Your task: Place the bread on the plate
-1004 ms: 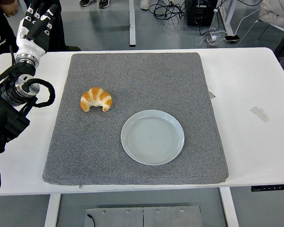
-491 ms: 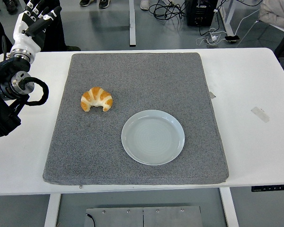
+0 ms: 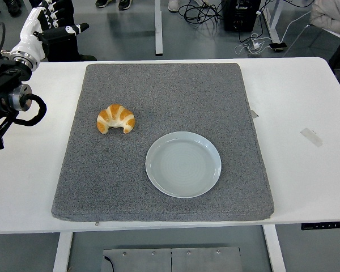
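The bread [image 3: 115,118], a small golden croissant with pale bands across its back, lies on the grey mat [image 3: 164,90] towards the mat's left side, its two tips curling down toward the near edge. The plate [image 3: 183,164], pale and bare, sits on the same mat to the right of the croissant and nearer the desk's [image 3: 294,102] front edge, a strip of mat between them. The left hand [image 3: 45,25] hovers at the far left corner of the desk, well apart from the croissant, with its fingers [image 3: 75,28] extended and loosely spread, holding nothing; the right arm does not show. The task looks not yet begun, the croissant untouched. By its look the croissant should be very light and soft, with a flaky crust that would crush or shed under a hard squeeze, so a gentle hold seems called for. The best place to take it is probably across the thick middle of the arch, fingers on the far side and thumb on the near side, rather than at the thin tips, which could break off.
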Robot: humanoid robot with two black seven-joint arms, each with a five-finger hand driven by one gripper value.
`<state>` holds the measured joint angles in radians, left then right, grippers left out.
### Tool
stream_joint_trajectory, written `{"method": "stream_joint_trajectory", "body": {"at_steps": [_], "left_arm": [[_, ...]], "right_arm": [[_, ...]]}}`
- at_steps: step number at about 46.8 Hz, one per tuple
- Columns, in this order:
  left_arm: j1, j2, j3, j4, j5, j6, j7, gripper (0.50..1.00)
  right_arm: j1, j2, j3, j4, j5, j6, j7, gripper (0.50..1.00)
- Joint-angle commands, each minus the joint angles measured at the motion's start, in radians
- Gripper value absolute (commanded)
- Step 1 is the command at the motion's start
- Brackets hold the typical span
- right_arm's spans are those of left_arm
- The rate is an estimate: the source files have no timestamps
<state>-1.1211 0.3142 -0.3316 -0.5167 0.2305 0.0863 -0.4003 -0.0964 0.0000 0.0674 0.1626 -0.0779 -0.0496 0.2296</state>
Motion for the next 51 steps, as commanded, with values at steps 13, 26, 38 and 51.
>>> {"method": "stream_joint_trajectory", "body": {"at_steps": [13,26,38,51], "left_arm": [[-0.042,0.071,0.107,-0.201,0.173,0.141,-0.002,0.977],[-0.108,0.140,0.298,-0.373,0.277,0.173,-0.005,0.977],[-0.178,0.224,0.480,-0.494,0.435,0.219,-0.025,0.977],[-0.186,0.315,0.551,-0.506,0.431,0.207,-0.054,0.978]], "right_arm": [[0.000,0.000,0.000,0.000,0.000,-0.001,-0.001,1.000],[0.000,0.000,0.000,0.000,0.000,0.001,0.000,1.000],[0.000,0.000,0.000,0.000,0.000,0.001,0.000,1.000],[0.000,0.000,0.000,0.000,0.000,0.001,-0.001,1.000]]}}
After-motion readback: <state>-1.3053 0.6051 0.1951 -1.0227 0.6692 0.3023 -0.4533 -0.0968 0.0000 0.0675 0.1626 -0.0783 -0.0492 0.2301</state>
